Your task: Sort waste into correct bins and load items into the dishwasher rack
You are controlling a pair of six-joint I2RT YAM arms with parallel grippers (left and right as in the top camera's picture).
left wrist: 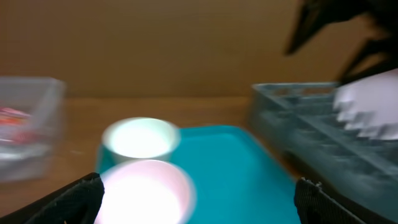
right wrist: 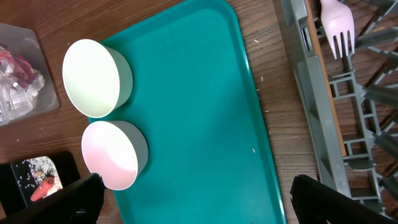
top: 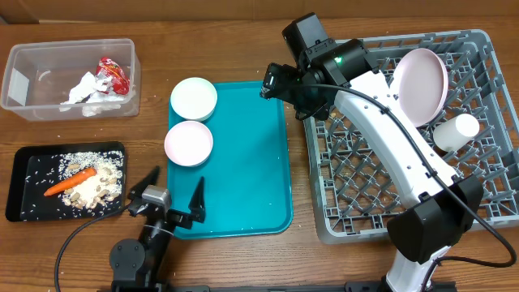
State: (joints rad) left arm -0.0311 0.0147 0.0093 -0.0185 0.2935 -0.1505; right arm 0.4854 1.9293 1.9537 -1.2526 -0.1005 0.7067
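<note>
A white bowl and a pink bowl stand on the left side of the teal tray (top: 251,162). The pink plate (top: 420,85) and white cup (top: 456,130) rest in the grey rack (top: 324,219), and the fork (right wrist: 337,25) lies there too. Tissue (top: 85,89) and the red wrapper (top: 113,75) lie in the clear tub (top: 28,61). The carrot (top: 69,182), nuts and grains are in the black tray (top: 16,195). My left gripper (top: 170,193) is open at the teal tray's near left corner, facing the nearer bowl (left wrist: 152,190). My right gripper (top: 274,81) hovers open above the tray's far right corner, holding nothing.
The rack fills the right side of the table, and my right arm (top: 389,138) stretches across it. The tub and the black tray sit to the left of the teal tray, with bare wood between them.
</note>
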